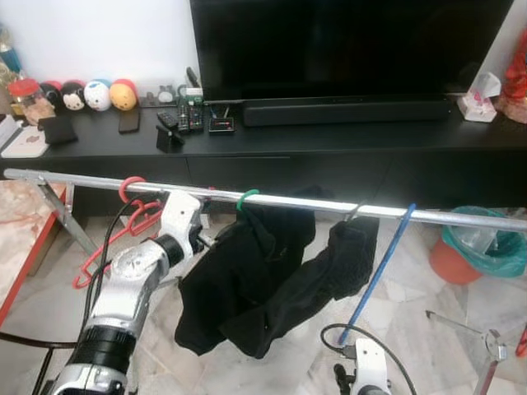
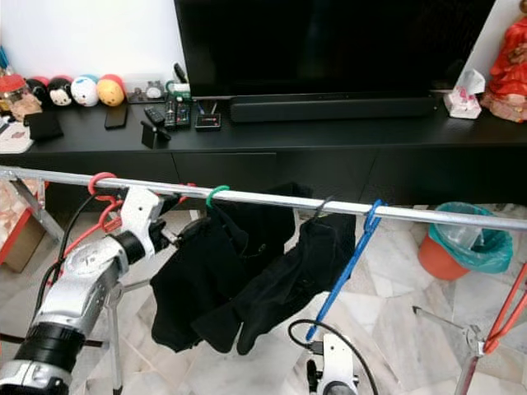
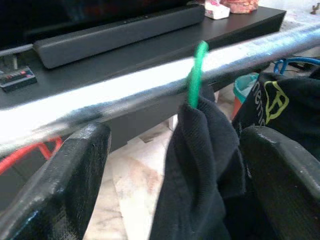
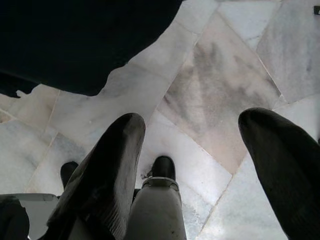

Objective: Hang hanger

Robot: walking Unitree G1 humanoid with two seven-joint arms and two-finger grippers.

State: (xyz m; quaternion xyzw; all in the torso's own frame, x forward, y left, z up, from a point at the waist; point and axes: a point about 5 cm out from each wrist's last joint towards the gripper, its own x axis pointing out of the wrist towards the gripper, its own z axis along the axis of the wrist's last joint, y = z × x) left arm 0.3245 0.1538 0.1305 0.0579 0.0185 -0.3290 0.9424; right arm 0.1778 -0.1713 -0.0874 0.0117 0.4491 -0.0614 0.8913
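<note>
1. Far left of the silver rail (image 1: pixel 99 178): red hanger (image 1: pixel 132 188) hooked over it, frame dangling below beside the raised left arm; a second red frame seemingly tangled with it, count uncertain.
2. Left gripper (image 1: pixel 200 239) raised just under the rail, between the red hook and the green hanger (image 1: pixel 247 197); jaws spread wide in the left wrist view, left finger (image 3: pixel 55 185) and right finger (image 3: pixel 285 180) flanking the black garment (image 3: pixel 200 170), neither clearly pressing it; nothing held.
3. Green hook seated over the rail, black garment draped from it; judged as the hanging step already accomplished, release done or nearly so.
4. Right of it: a second black garment (image 1: pixel 350 255) on a dark hook, then a blue hanger (image 1: pixel 387 263) hooked on the rail and slanting down, bare.
5. Right gripper (image 4: pixel 190 165) low, pointed at the marble floor (image 4: pixel 225 70); jaws apart, empty.
6. Background: black desk (image 1: pixel 329 140) carrying a television (image 1: pixel 346 41), soundbar and plush toys; green-lined bin (image 1: pixel 482 243) at right.
7. Remaining, as a judgement: withdrawal of the left arm from the rail; further hangers to place cannot be told.
</note>
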